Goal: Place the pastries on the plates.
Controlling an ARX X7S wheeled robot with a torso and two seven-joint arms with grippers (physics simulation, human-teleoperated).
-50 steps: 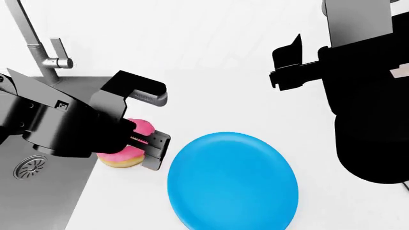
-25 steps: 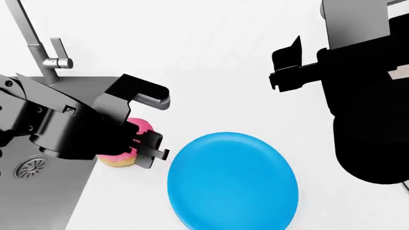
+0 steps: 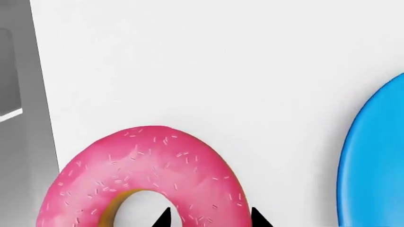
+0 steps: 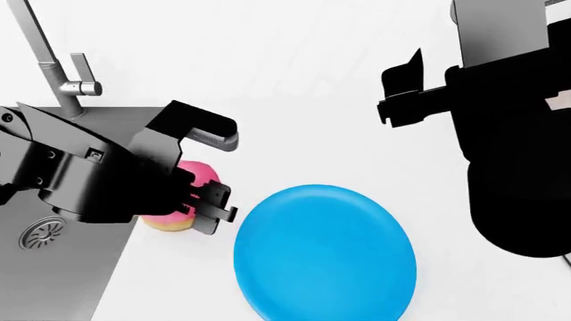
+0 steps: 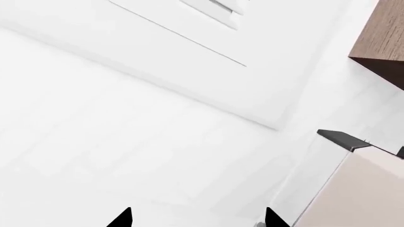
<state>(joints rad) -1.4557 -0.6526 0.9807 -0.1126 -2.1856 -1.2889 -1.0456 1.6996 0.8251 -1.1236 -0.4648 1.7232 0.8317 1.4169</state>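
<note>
A pink-iced ring donut point(image 3: 151, 161) with sprinkles lies on the white counter, just left of the bright blue plate point(image 4: 325, 254). In the head view the donut point(image 4: 200, 175) is mostly hidden under my left arm. My left gripper point(image 3: 210, 218) is shut on the donut's ring, one tip inside the hole and the other against the outer edge. It shows low over the counter in the head view point(image 4: 203, 200). The blue plate's rim point(image 3: 379, 156) lies close beside it. My right gripper point(image 4: 386, 93) hangs high at the right, open point(image 5: 197, 220) and holding nothing.
A steel sink point(image 4: 63, 267) with a drain point(image 4: 40, 234) and a faucet point(image 4: 45, 53) lies left of the donut; its edge point(image 3: 19, 71) shows in the left wrist view. The right wrist view faces white wall panels and a wooden cabinet corner point(image 5: 379, 38).
The left gripper's fingers have drawn together onto the donut's ring and the wrist has shifted slightly. The donut, the plate and the right arm have stayed put.
</note>
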